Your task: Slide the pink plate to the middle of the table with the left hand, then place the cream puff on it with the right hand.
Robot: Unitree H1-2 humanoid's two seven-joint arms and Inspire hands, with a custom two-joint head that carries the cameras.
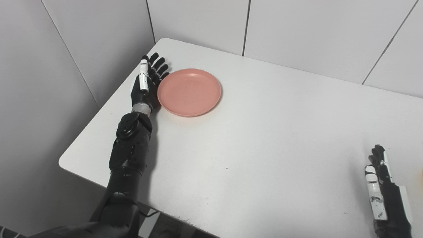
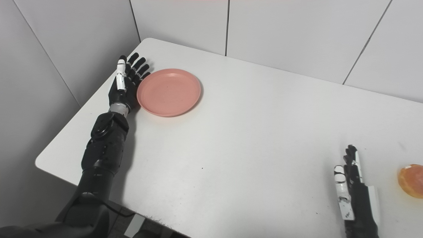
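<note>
The pink plate lies far left on the white table, and nothing is on it. My left hand stands on edge right beside the plate's left rim, open with fingers stretched out and touching or nearly touching it. The cream puff, golden-orange, sits at the right edge of the right eye view; in the left eye view only a sliver shows. Near the front right my right hand rests open on the table, left of the cream puff and apart from it.
Grey wall panels close in the table's left and back sides. The table's left edge runs close to the left of my left hand. The front edge crosses under my left forearm.
</note>
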